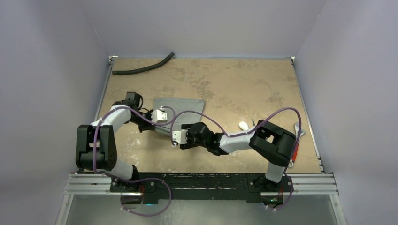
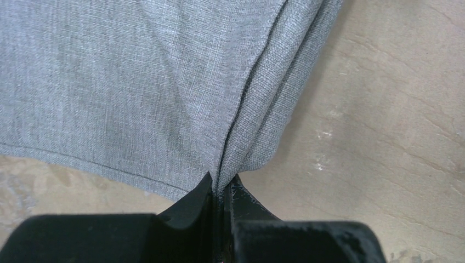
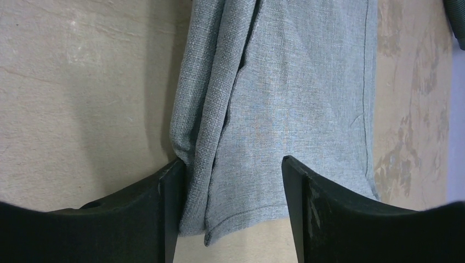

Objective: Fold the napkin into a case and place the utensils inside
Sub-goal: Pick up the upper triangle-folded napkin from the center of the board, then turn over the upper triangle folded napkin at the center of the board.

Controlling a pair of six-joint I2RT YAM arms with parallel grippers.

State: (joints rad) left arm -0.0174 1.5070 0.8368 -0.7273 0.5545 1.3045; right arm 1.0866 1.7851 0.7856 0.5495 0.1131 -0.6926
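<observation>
The grey napkin lies partly folded left of the table's middle. My left gripper is shut on a doubled fold at the napkin's edge, pinching the layers between its black fingertips. My right gripper is open, its jaws standing on either side of the napkin's narrow end. Its left finger touches the bunched fold. The small white spoon rests on the table to the right, with a thin dark stick-like utensil beside it. Both utensils lie behind my right arm.
A long black curved hose lies at the far left of the table. A red-handled metal wrench sits by the right edge, partly behind the right arm. Pale walls close in the table on three sides.
</observation>
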